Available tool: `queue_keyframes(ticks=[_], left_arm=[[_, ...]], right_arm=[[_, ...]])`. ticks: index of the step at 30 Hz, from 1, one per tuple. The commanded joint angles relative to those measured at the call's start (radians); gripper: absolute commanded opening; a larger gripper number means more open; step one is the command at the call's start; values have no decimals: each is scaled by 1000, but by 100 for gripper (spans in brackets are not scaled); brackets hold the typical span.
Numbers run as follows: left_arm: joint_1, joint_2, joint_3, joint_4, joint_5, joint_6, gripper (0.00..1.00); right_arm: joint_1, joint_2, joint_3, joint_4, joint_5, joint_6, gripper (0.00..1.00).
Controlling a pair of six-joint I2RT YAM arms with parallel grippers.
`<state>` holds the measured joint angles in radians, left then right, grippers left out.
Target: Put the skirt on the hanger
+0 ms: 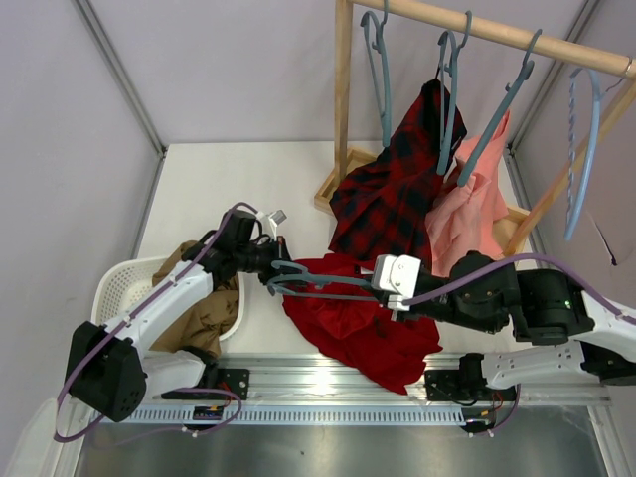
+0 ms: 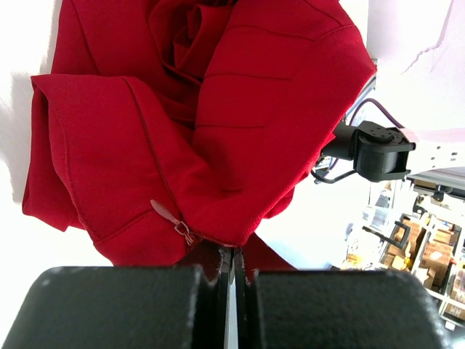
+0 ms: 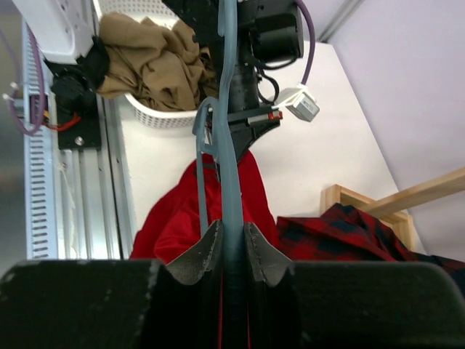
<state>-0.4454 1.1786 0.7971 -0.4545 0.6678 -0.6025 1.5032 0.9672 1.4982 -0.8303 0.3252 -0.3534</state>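
Evidently mid-threading: left gripper [image 2: 231, 262] pinched shut on the skirt [image 2: 218, 131] at its zip edge, cloth bunched just beyond its tips; right gripper [image 3: 232, 247] clamps the hanger [image 3: 229, 182], whose end next needs sliding into the waistband.

The skirt [image 1: 358, 333] is bright red and soft, with no pattern on it. It is lying in a crumpled heap on the table [image 1: 229, 189], near the front edge. It is folding over itself in big wrinkles. A small zip pull [image 2: 166, 214] is showing at one edge of it. The left tool [image 2: 231, 263] is pinching that edge, right beside the zip.

The hanger [image 1: 328, 288] is thin and grey-blue, with a curved hook. It is lying sideways just above the top part of the skirt, with its hook pointing left. The right tool [image 3: 231, 243] is squeezing the other end of the hanger between its pads.
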Motion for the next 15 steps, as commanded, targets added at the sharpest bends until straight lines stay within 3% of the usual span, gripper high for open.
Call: queue_keyframes(ticks=[1,7,15], left_arm=[[5,-7,22,-16,53,-39,0],[7,-13,22,-30,50,-33,0],[5,-17,22,-32,52,-37,0]], right_arm=[[5,22,19,-49,98,-55,0],[11,4,-3,-58,138,-85,0],[26,-56,-61,51,126,-205,0]])
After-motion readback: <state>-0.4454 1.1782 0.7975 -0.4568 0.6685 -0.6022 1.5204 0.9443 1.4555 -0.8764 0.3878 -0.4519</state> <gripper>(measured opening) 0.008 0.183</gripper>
